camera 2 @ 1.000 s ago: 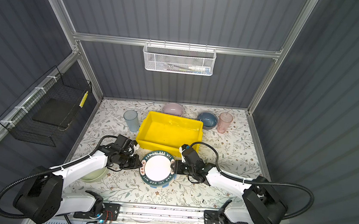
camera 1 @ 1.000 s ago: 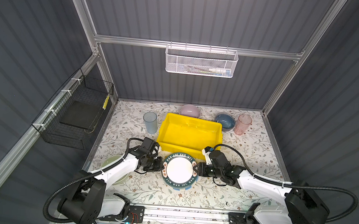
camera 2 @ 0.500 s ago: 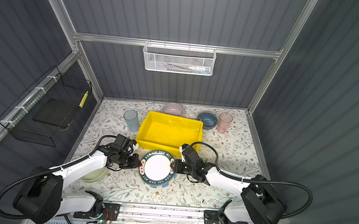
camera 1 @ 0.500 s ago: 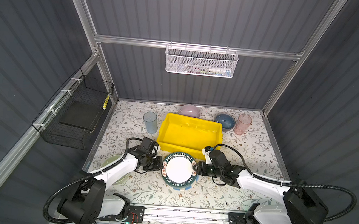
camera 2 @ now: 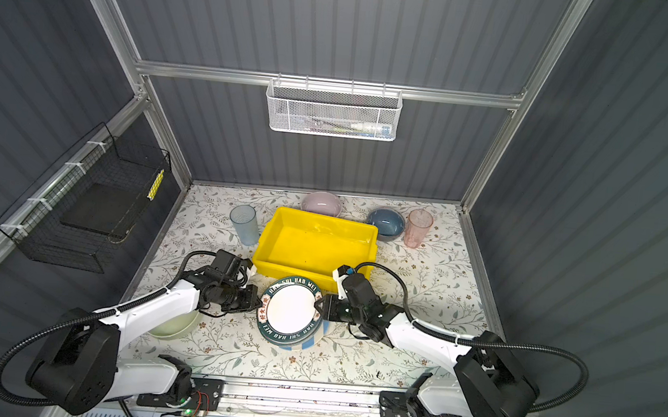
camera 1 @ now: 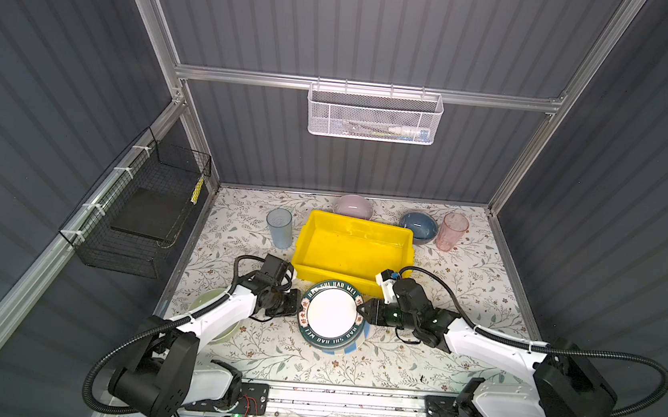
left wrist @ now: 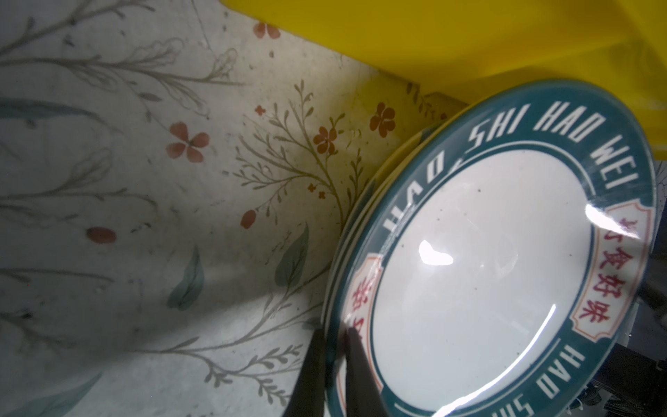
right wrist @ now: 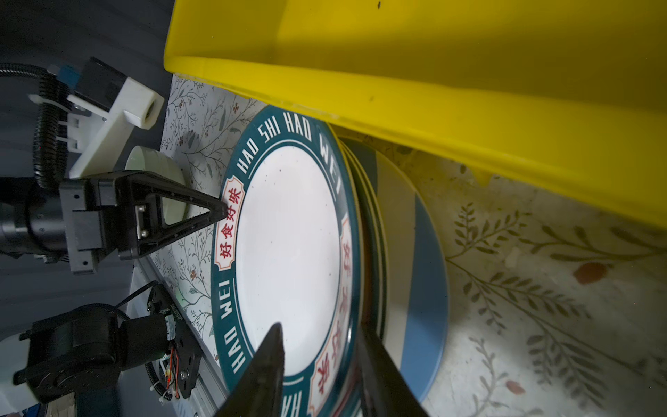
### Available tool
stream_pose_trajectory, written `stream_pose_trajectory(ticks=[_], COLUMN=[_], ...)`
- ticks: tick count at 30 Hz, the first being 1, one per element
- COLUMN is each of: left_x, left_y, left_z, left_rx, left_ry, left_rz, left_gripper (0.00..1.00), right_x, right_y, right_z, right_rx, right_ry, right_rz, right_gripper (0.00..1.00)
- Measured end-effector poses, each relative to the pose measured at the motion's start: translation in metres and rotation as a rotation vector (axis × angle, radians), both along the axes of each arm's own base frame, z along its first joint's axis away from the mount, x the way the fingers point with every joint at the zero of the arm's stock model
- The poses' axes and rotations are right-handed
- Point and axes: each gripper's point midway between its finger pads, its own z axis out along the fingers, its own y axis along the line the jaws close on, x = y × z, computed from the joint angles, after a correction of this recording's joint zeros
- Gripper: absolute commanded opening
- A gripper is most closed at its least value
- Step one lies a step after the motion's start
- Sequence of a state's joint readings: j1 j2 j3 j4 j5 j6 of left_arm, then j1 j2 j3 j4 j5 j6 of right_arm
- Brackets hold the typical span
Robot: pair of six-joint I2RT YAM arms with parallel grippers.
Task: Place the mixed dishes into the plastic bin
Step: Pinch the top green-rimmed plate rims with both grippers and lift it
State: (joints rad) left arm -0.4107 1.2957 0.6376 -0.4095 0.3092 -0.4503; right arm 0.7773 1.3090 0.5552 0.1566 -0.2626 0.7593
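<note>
— So, where is the lettered plate [camera 1: 330,313]?
— It lies on top of a stack of plates on the floral table [camera 1: 463,280], just in front of the yellow bin [camera 1: 318,270], by its near wall. A blue-white striped plate [right wrist: 415,252] pokes out beneath.
— And the arms?
— The left end effector [left wrist: 335,334] is pinched tight on the plate's left rim. The right end effector [right wrist: 319,328] straddles the opposite rim, with one finger over the white face and one under the edge. I cannot tell whether it presses.
</note>
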Motion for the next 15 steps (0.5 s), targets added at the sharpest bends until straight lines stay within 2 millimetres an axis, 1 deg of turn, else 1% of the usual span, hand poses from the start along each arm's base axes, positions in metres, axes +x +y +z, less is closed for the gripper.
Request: stream_pose_trajectory(ticks=[8,15], left_x=[0.002,0.003], left_y=[-0.001,-0.002], left_z=[0.003,0.003], left_rx=[-0.010,-0.018], left_ry=[-0.020,-0.030], left_rz=[-0.002,-0.003], left_gripper=[0.08,0.08], right_x=[0.003,0.006], right_y=[0.003,0.005], right_z=[-0.015,-0.018], right_rx=[-0.011,-0.017], right_ry=[0.038,0.055], right_rz=[-0.016,-0.032], right_gripper=[0.29,0.20])
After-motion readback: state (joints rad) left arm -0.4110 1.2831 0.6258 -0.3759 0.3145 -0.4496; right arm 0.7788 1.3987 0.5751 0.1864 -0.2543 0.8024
